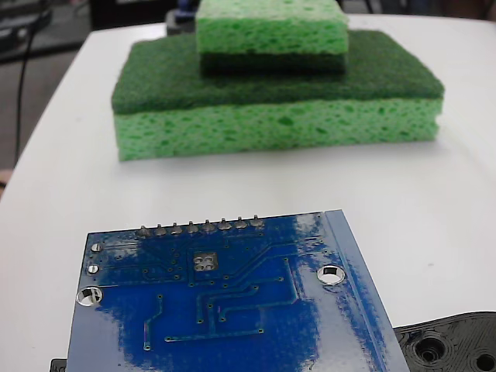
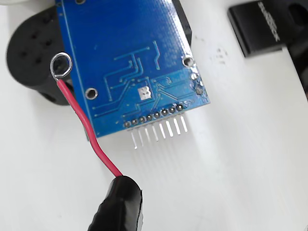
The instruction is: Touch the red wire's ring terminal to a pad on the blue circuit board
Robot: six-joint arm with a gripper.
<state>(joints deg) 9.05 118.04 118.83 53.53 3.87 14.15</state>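
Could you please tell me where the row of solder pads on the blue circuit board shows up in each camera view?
Fixed view: the row of pads runs along the far top edge of the blue circuit board, in front of the green sponges.
Wrist view: the row slants along the board's lower edge, above the bare pins.
Shared landmark: the small white square just inside the row.

White desk (image 1: 434, 232) w/ rounded far edge, glossy, soft glare and faint shadows. Behind it, dim room: dark clutter and black cable (image 1: 23, 85) at upper left in fixed view, blurred. No walls or windows discernible.
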